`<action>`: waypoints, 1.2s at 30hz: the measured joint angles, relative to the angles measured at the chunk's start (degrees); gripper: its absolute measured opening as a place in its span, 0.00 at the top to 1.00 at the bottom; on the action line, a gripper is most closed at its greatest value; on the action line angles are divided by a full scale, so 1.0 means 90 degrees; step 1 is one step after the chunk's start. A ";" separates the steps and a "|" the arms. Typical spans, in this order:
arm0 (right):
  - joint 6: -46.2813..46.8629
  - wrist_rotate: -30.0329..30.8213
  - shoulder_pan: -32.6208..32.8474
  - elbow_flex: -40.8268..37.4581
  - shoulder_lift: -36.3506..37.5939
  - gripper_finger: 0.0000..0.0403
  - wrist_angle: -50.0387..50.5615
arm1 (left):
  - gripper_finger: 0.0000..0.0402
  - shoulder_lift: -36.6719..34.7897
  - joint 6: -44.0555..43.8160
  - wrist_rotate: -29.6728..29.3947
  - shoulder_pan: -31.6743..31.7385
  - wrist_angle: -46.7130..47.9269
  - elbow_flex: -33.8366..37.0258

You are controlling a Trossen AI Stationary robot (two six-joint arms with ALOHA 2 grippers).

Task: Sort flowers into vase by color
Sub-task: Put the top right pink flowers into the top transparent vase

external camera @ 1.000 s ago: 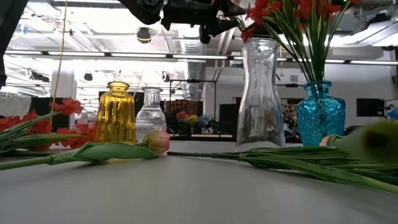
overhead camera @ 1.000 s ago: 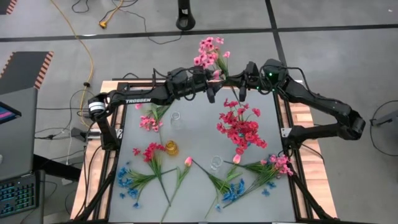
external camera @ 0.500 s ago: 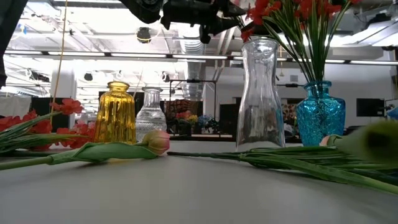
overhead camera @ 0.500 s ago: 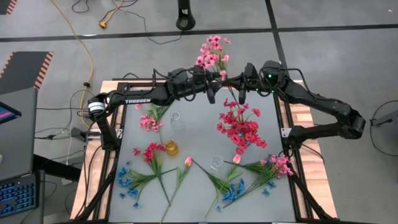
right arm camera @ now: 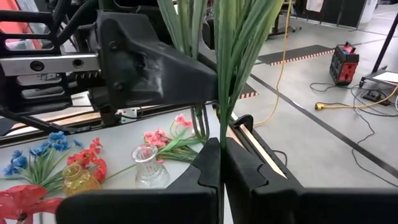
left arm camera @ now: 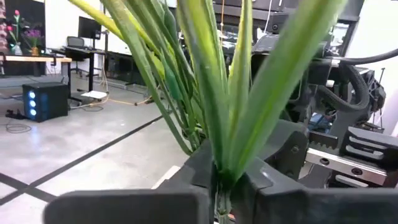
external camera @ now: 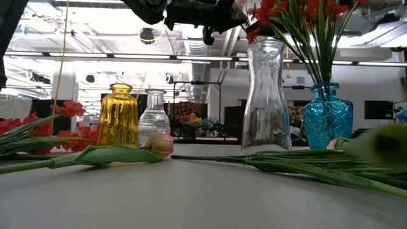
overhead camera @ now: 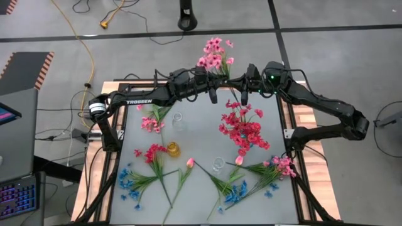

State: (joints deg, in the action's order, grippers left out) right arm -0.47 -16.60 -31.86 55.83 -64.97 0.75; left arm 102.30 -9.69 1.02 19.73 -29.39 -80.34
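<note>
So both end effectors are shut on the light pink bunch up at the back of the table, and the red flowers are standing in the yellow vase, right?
Not quite. The left end effector and right end effector are both shut on the light pink bunch, but the red flowers stand in the blue vase, not the yellow vase. The low view shows it.

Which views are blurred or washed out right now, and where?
Low view: the green leaf at the right edge is a soft blur, and bright ceiling lights glare behind the clear vase. Left wrist view: the green stems fill the picture, out of focus. High view: evenly lit; the pink flowers read clearly.
</note>
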 joint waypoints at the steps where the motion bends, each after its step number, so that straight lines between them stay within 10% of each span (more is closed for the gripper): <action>1: 0.0000 0.0000 0.0000 0.0000 0.0000 0.91 0.0000 | 0.99 0.0000 0.0002 0.0000 0.0000 0.0000 0.0000; 20: -0.0022 0.0535 -0.0311 0.0002 0.0368 0.53 0.0145 | 1.00 -0.0722 0.0678 0.0306 0.0063 0.1739 0.0010; 36: 0.0000 0.0571 -0.0945 0.0002 0.1315 0.49 0.1863 | 1.00 -0.2859 0.1239 -0.0005 -0.0426 0.5276 0.0007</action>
State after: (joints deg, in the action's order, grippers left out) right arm -0.47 -11.46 -40.36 55.86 -53.13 17.53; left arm 76.57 1.47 0.97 15.90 18.10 -80.27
